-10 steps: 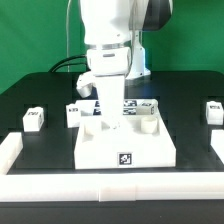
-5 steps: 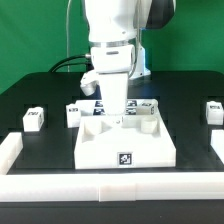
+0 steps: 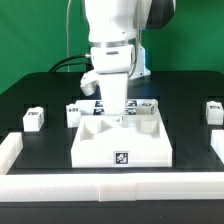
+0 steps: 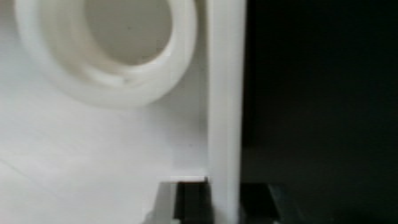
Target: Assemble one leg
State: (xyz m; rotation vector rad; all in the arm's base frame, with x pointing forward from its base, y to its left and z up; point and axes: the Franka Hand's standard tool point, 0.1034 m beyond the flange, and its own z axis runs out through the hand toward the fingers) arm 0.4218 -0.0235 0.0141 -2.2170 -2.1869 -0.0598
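Observation:
The large white square panel (image 3: 122,147) lies in the middle of the black table with a tag on its front face. My gripper (image 3: 113,117) is down at the panel's far edge. In the wrist view my gripper (image 4: 226,203) has its dark fingers (image 4: 191,207) on either side of the panel's thin upright edge (image 4: 222,100), shut on it, with a round corner socket (image 4: 125,50) beside it. Small white tagged legs lie loose: one leg (image 3: 33,118) at the exterior view's left, one leg (image 3: 213,110) at its right, and another leg (image 3: 75,113) behind the panel.
A low white rim runs along the table's front (image 3: 110,186) and rises at both front corners (image 3: 10,150). More tagged white pieces (image 3: 148,106) lie behind the panel near the arm's base. A green backdrop stands behind.
The arm shifted a little toward the exterior view's right, then held. The panel has slid slightly toward the exterior view's left.

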